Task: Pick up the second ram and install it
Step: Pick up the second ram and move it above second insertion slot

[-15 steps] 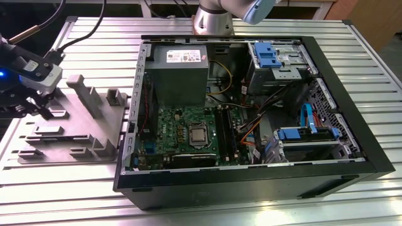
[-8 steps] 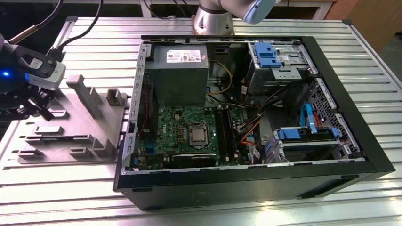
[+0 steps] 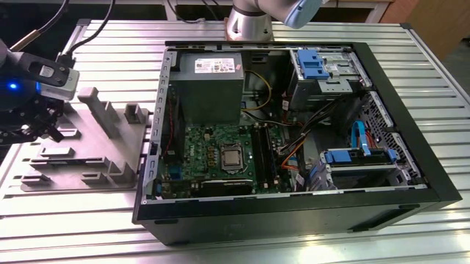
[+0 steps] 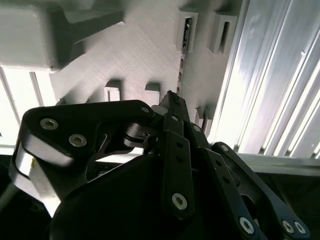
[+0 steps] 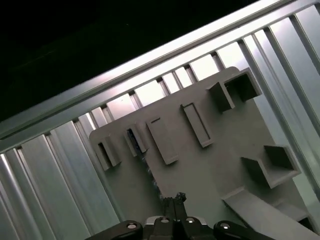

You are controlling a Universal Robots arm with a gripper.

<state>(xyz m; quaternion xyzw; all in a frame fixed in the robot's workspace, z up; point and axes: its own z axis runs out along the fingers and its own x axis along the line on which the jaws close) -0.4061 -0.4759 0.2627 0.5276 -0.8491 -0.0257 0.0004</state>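
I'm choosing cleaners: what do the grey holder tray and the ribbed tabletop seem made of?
Grey moulded holder tray: matte plastic, possibly 3D-printed, given the fine line texture in the second wrist view. Ribbed silver tabletop: likely bare aluminium profile, with straight parallel grooves and bright sheen.

A grey slotted tray [image 3: 88,151] lies on the slatted metal bench [image 3: 74,220] at the exterior view's left. Just right of it an open black case [image 3: 294,212] lies on its side, showing a green board [image 3: 202,146], a grey power supply [image 3: 209,82] farther back and blue drive brackets [image 3: 312,63].
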